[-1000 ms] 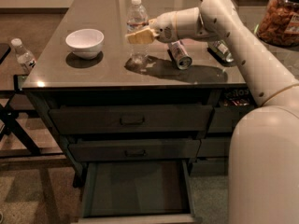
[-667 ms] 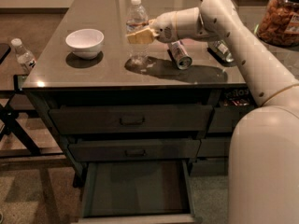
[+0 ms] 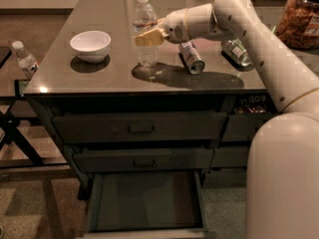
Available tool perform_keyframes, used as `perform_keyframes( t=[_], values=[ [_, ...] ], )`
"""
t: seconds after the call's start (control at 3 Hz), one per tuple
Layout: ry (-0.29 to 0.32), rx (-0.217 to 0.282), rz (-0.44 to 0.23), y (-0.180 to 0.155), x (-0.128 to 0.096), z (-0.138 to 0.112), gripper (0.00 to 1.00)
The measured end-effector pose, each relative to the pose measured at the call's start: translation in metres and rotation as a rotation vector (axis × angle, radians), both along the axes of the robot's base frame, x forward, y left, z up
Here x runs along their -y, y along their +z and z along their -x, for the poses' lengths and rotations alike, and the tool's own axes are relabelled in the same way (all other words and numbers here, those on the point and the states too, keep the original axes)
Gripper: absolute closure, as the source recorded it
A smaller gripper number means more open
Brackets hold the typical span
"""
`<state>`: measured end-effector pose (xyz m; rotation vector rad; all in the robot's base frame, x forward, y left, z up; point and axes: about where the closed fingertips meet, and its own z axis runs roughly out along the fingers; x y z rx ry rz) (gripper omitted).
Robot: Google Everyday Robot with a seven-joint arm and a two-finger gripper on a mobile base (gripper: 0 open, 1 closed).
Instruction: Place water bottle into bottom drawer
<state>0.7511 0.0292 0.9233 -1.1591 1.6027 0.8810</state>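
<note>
In the camera view I have my tool [image 3: 148,37] shut at the water bottle [image 3: 145,16], which stands upright mid-desk [image 3: 99,78], nearer the front edge. Below that edge, the bottom drawer [image 3: 144,203] is pulled open.

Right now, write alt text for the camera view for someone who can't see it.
The robot's tool is at the upright water bottle on the cabinet top, beside a white bowl and a toppled can. Below, the bottom drawer stands open.
</note>
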Motion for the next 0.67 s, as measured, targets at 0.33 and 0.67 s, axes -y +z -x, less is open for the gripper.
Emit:
perform_keyframes(
  t=[0.33,0.67],
  values=[
    [-0.031,-0.005,0.036,0.0070,0.0018,0.0488,1.00],
    [-0.036,0.014,0.040,0.0137,0.0011,0.0445,1.00]
  ],
)
